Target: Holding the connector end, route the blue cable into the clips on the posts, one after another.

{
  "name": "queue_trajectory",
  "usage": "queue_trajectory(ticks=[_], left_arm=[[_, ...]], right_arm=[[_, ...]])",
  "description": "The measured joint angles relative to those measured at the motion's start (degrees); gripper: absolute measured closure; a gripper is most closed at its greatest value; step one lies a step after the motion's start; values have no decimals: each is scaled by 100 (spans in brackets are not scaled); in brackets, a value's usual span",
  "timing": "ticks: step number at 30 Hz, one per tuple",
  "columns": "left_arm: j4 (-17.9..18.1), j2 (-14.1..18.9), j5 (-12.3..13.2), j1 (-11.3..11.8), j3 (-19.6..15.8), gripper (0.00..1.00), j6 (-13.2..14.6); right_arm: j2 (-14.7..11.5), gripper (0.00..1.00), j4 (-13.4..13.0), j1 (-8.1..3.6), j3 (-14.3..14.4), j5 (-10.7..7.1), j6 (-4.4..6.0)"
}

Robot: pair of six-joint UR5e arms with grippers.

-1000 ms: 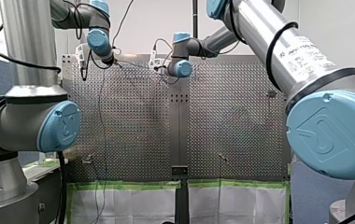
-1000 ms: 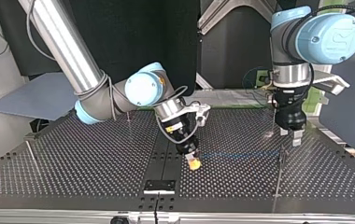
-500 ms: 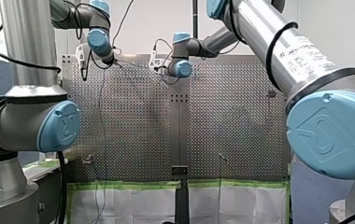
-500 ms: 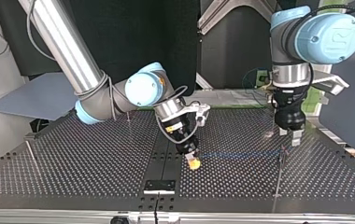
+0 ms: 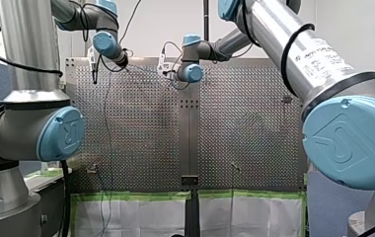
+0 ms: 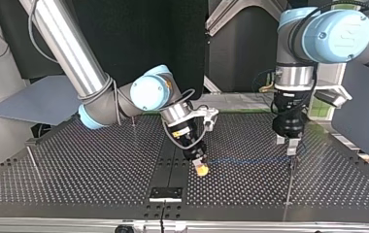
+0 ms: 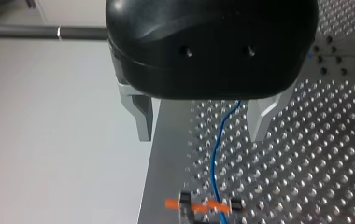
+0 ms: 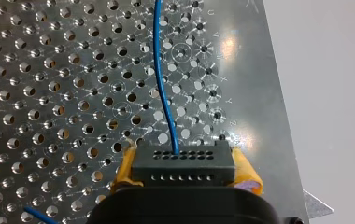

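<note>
Though the front view hides it, my right tool [image 8: 185,164] clamps the connector [image 8: 183,171].

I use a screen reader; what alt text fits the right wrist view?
My right gripper, with yellow pads, clamps a black rectangular connector block. A thin blue cable runs from the block ahead of the gripper, over the perforated metal table.
</note>
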Motion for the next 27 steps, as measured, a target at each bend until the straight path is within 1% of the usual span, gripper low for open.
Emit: queue_trajectory(ticks=[5, 9, 13, 18, 24, 27], left_arm=[[19, -10, 132, -55, 0, 0, 72], [57, -69, 162, -81, 0, 0, 101], [64, -193, 114, -93, 26, 0, 191], [57, -381, -8, -120, 201, 0, 376], [72, -454, -51, -197, 442, 0, 397], [75, -559, -55, -232, 516, 0, 389]], right_arm=[[0, 100, -1, -3, 0, 0, -2], [1, 100, -1, -6, 0, 0, -3], [1, 100, -5, -6, 0, 0, -3], [1, 100, -9, -7, -5, -1, -3], [1, 100, -11, -10, -17, -4, -3], [1, 100, -10, -11, -28, -7, -3]])
